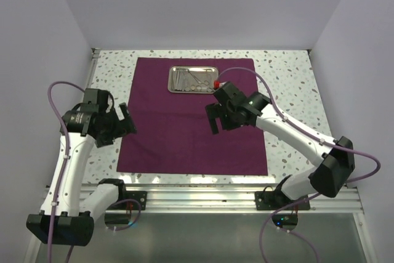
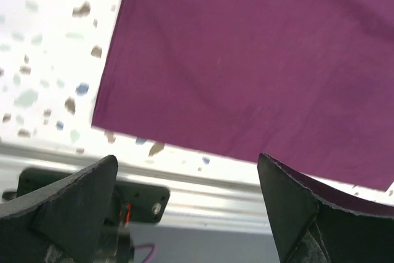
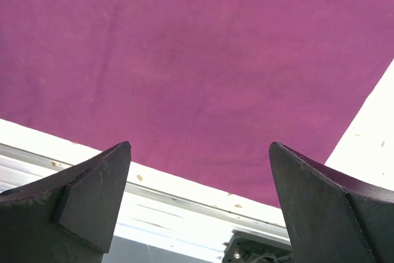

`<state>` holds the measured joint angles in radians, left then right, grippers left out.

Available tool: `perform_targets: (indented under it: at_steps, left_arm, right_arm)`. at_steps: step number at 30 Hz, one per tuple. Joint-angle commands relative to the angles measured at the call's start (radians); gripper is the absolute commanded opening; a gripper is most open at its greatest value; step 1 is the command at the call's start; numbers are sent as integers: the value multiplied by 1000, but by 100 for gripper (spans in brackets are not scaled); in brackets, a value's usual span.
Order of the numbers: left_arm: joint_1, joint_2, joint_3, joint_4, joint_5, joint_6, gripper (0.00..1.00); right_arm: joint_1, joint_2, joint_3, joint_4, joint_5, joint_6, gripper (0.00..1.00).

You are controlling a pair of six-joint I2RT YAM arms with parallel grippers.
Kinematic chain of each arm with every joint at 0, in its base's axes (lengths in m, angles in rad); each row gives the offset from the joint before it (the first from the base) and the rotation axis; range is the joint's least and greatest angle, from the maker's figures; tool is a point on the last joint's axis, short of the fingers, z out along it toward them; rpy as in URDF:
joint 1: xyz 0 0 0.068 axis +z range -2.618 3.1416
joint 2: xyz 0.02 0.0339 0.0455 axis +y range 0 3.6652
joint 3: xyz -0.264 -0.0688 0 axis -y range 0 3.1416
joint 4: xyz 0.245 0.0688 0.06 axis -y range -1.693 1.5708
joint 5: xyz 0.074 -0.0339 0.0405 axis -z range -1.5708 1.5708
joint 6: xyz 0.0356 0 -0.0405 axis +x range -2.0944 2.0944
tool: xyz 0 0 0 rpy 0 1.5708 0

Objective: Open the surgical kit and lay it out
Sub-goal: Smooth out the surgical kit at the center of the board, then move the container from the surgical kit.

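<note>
The surgical kit's maroon cloth (image 1: 191, 133) lies spread flat on the speckled table. Its small steel tray (image 1: 193, 79) sits at the cloth's far edge with several thin silver instruments (image 1: 189, 79) inside. My left gripper (image 1: 127, 119) hovers at the cloth's left edge, open and holding nothing; its wrist view shows the cloth's near left corner (image 2: 246, 66) below. My right gripper (image 1: 212, 117) hangs open over the cloth's middle, just in front of the tray, with bare cloth (image 3: 197, 60) under the fingers.
An aluminium rail (image 1: 203, 196) runs along the table's near edge with both arm bases on it. Speckled tabletop (image 1: 283, 84) shows on either side of the cloth. White walls enclose the table on the left, back and right.
</note>
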<state>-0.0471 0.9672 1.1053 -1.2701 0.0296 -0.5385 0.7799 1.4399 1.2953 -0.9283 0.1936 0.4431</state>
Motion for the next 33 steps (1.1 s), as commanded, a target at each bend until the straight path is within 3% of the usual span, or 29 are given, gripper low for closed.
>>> perform_targets:
  at_steps: [1,4,10,14,17,23,29,33]
  left_arm:
    - [-2,53,54,144,-4,21,100]
    - [-2,120,33,285,26,20,100]
    - [-5,330,47,500,89,43,94]
    - [-11,479,65,606,93,100,88]
    - [-19,568,57,676,115,133,81]
    - [-36,692,87,721,101,184,76]
    - [-36,780,65,718,64,222,65]
    - [-36,772,60,762,47,189,61]
  right_arm:
    - [-8,74,143,-4,47,-26,98]
    - [-31,163,292,-14,69,-41,98]
    - [-89,482,686,-79,47,-47,86]
    - [-108,727,1073,-150,44,-50,89]
    - [-123,896,1255,-178,56,-63,91]
    - [-195,924,1173,-11,-5,-17,92]
    - [-260,1034,1279,-27,-14,-12,89]
    - [-295,1007,1188,-9,16,-29,88]
